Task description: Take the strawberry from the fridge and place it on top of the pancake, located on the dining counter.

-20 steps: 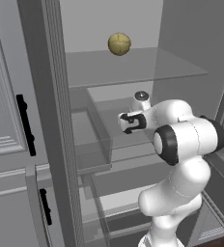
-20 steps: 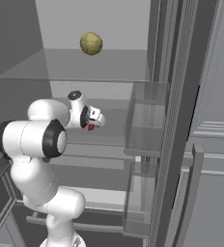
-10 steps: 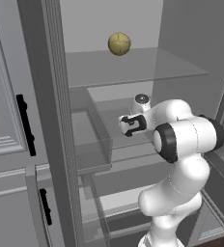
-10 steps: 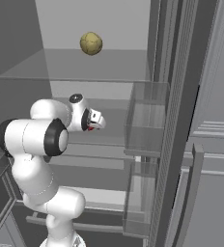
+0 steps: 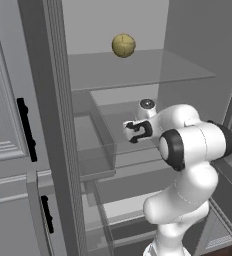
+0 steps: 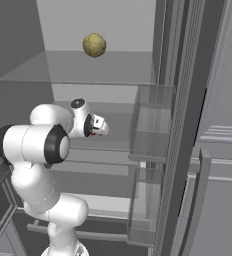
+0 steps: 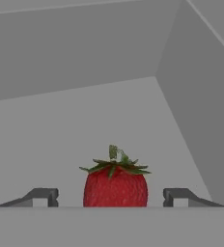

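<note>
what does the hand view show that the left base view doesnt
Hand view: the strawberry, red with green leaves, stands upright between the two dark fingertips, with a gap on each side, so the hand is open around it and not touching.

Left base view: the yellow-green fruit on the upper glass shelf, the arm reaching in, and the door bins.

Both: the pale fridge interior and the hand over a shelf.

One strawberry (image 7: 115,185), one yellow-green round fruit (image 5: 123,45) — and two dark cabinet handles (image 5: 26,129).
</note>
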